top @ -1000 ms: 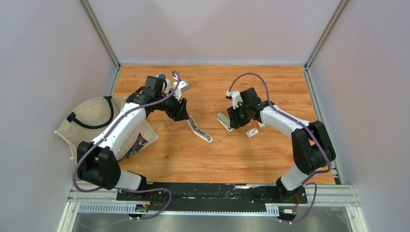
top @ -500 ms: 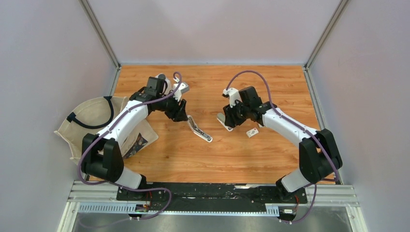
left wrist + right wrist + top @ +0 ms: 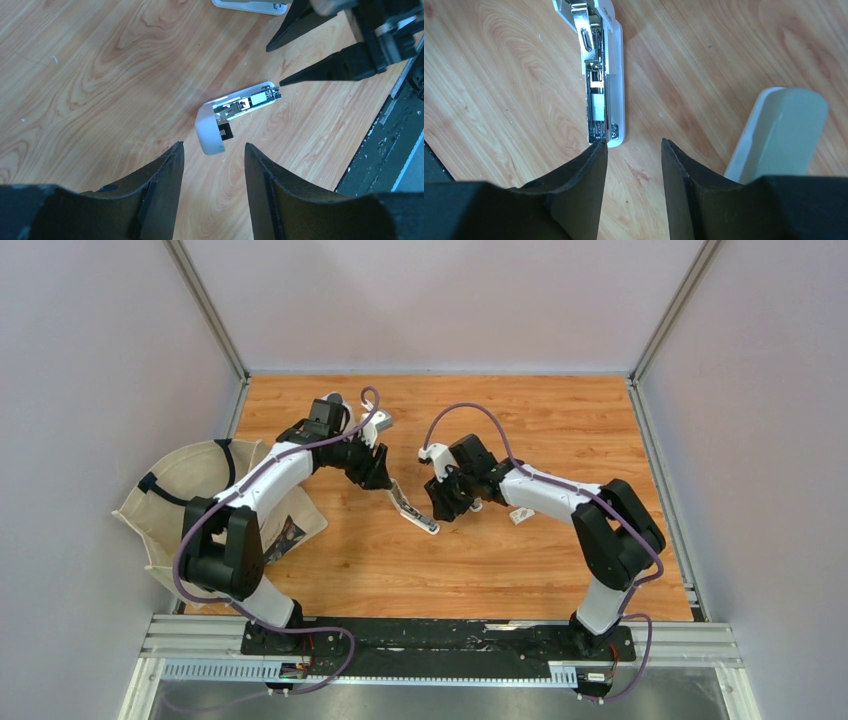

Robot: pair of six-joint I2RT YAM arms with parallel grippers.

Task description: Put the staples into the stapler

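A white stapler (image 3: 412,510) lies opened flat on the wooden table, its metal magazine up; it shows in the left wrist view (image 3: 235,107) and the right wrist view (image 3: 601,90). My left gripper (image 3: 380,478) is open and empty just above the stapler's rear end (image 3: 212,149). My right gripper (image 3: 440,512) is open and empty at the stapler's front tip (image 3: 634,142), its left finger (image 3: 589,170) right beside the tip. The staples, a tiny white box (image 3: 520,514), lie on the table to the right, under my right forearm. The like-sized pale piece is hidden.
A pale grey-green second stapler (image 3: 779,132) lies just right of my right gripper. A beige tote bag (image 3: 190,485) with a printed paper sits at the table's left edge. A small grey object (image 3: 381,420) lies behind my left arm. Walls enclose the table.
My right arm has swung left, from over the pale stapler to the open stapler's front tip. My left gripper has stayed near the stapler's rear end.
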